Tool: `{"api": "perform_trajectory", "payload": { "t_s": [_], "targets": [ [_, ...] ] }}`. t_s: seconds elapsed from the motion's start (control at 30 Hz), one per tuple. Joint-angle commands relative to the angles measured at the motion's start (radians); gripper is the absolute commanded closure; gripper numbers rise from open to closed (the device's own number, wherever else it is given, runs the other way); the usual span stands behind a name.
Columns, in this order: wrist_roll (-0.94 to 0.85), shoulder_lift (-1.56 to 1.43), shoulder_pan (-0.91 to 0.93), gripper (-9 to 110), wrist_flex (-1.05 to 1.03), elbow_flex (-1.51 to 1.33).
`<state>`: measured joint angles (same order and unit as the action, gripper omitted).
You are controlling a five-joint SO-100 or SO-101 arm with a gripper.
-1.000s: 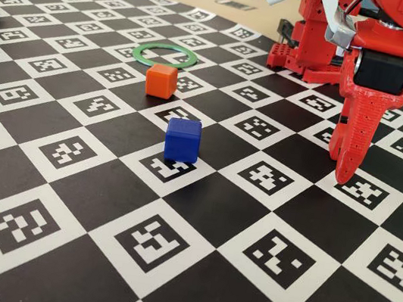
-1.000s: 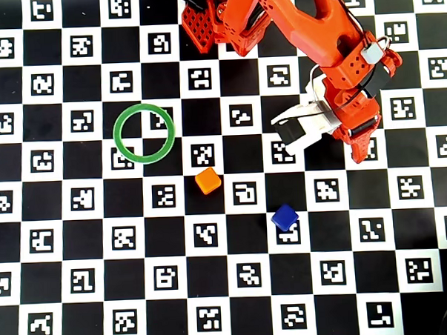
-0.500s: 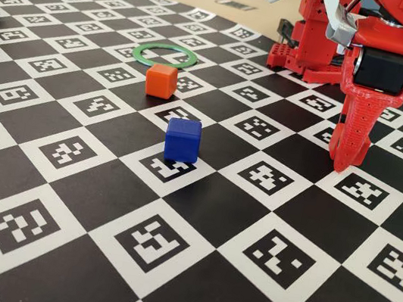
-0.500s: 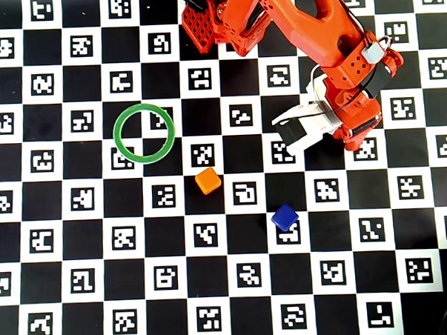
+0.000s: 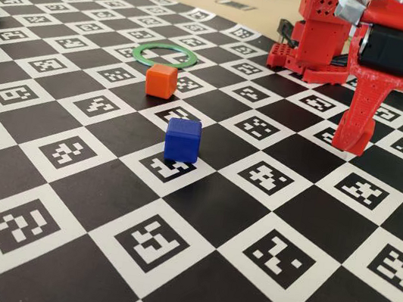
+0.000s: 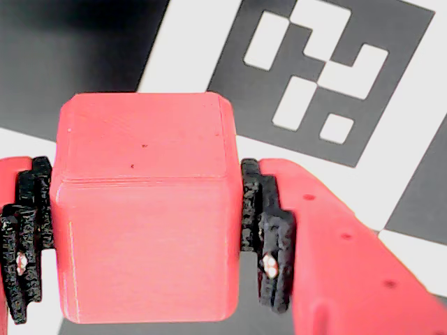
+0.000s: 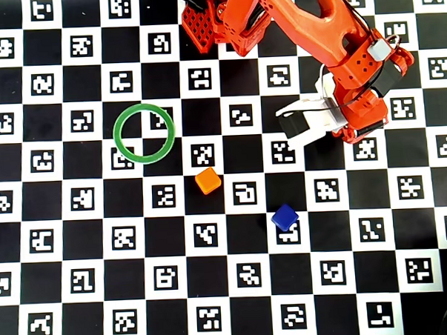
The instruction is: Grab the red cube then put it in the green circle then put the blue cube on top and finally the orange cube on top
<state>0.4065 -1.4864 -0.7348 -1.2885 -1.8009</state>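
Red two-finger gripper (image 6: pixel 147 237) is clamped on the small matte red plastic cube (image 6: pixel 143 209); in the wrist view the black ridged pads (image 6: pixel 262 237) press both its side faces, cube lifted above the checkerboard marker board (image 7: pixel 66 293). In the fixed view the gripper (image 5: pixel 355 141) hangs off the board toward its right edge, cube hidden there. Thin flat green ring (image 7: pixel 143 133) lies left of centre toward the far edge, holding nothing, only board squares inside it. Small bright-orange plastic cube (image 7: pixel 207 181) sits near the ring, outside it, not touching. Small dark-blue plastic cube (image 7: pixel 284 217) sits near board centre, well apart from the ring.
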Motion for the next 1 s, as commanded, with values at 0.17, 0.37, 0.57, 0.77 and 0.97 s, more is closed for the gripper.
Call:
{"api": "perform_trajectory", "payload": {
  "t_s": [0.17, 0.37, 0.57, 0.77, 0.97],
  "targets": [
    [-0.184, -0.183, 0.328, 96, -0.179, 0.121],
    [-0.489, -0.238, 0.746, 96, -0.259, 0.115],
    [-0.746, -0.281, 1.098, 96, -0.218, 0.110],
    [-0.914, -0.353, 1.305, 96, -0.107, 0.005],
    [-1.042, -0.417, 1.427, 96, 0.040, -0.190]
  ]
}}
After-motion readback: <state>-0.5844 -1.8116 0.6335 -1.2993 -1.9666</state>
